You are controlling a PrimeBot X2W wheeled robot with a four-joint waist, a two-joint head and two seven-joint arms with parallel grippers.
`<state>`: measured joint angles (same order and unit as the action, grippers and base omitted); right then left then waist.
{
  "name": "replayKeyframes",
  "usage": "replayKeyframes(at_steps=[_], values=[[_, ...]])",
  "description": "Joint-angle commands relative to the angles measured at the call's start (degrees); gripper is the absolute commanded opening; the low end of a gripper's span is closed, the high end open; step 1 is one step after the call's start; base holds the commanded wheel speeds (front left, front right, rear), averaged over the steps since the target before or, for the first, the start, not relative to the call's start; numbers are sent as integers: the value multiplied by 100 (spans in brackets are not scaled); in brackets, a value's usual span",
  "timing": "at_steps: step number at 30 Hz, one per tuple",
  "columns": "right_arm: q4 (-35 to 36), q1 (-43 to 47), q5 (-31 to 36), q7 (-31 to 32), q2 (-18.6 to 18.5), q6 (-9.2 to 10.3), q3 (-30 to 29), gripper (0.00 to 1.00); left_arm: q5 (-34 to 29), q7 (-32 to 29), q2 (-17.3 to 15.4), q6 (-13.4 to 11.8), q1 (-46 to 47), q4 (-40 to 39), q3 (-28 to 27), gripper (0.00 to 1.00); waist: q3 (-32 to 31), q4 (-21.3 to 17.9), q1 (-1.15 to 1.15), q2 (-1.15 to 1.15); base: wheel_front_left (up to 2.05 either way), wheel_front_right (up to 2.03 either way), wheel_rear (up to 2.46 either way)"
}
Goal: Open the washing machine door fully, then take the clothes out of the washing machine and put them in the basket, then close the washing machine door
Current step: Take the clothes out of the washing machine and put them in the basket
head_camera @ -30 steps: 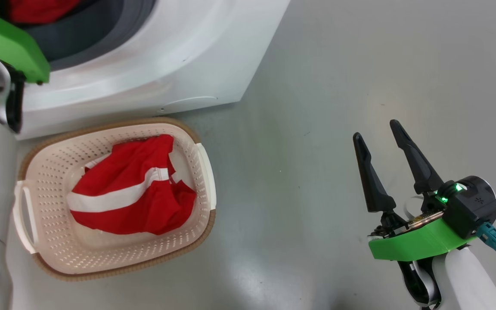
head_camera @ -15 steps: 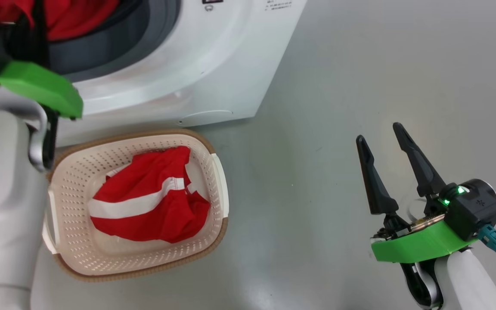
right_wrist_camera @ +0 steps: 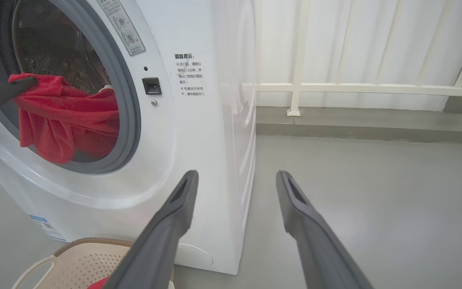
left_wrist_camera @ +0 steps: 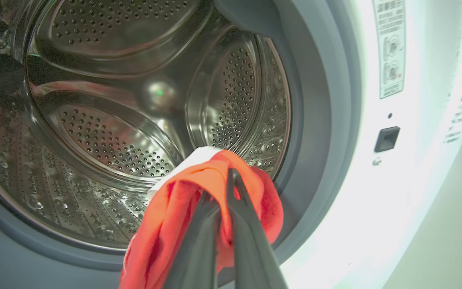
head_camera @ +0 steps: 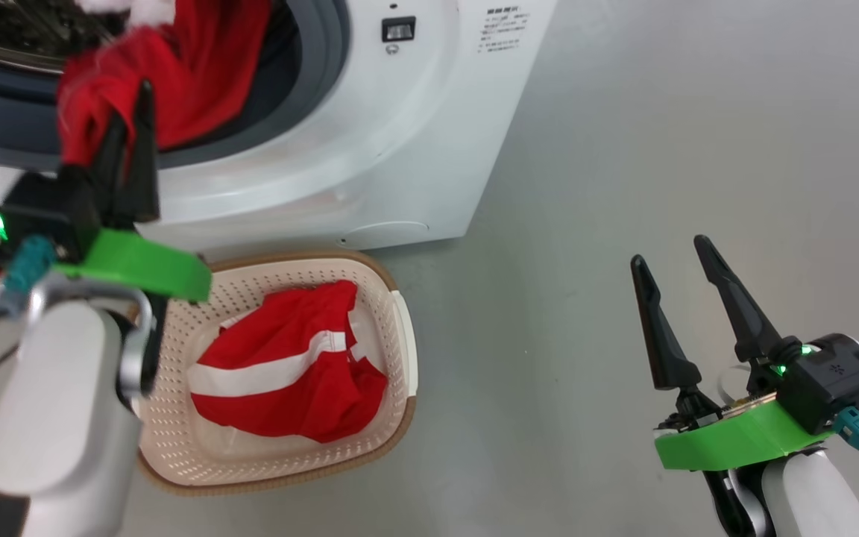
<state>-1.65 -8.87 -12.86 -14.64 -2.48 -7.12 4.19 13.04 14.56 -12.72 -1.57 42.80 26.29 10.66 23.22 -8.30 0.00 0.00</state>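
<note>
At the washer point(head_camera: 400, 149) we had the basket point(head_camera: 405, 343) set just in front to catch the clothes point(head_camera: 288, 373), one piece lying in it, our left gripper point(head_camera: 133, 104) clamped on another at the washer's mouth to pull it clear, and our right gripper point(head_camera: 668, 250) waiting beside the washer, jaws apart and empty.

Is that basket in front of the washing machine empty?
No, a red garment with a white stripe lies inside the basket.

A pale arm point(head_camera: 57, 418) hides one side of the cream plastic basket with holes point(head_camera: 381, 313). The big white washing machine point(head_camera: 414, 134) is cut off at the top. Its writing point(head_camera: 502, 30) is too tiny to read.
</note>
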Motion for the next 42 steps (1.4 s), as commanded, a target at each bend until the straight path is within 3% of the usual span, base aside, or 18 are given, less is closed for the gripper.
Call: replayKeyframes(at_steps=[1,12,29,42], values=[[146,80,30,-36,-40,-36,65,100,-78,43,-159,-67,-178,-334,-141,0,-116,82,0,0,0,0,0],[160,258,-4,-36,-40,-36,-76,100,-74,43,-100,-342,-1425,-1742,-98,0,-535,239,0,0,0,0,0],[132,555,1,-36,-40,-36,-207,100,115,-279,-16,-651,-2696,-2811,-33,0,-1107,342,0,0,0,0,0],[207,626,22,-36,-40,-36,-207,100,208,-499,77,-781,-3262,-3274,141,0,-1169,422,0,0,0,0,0]])
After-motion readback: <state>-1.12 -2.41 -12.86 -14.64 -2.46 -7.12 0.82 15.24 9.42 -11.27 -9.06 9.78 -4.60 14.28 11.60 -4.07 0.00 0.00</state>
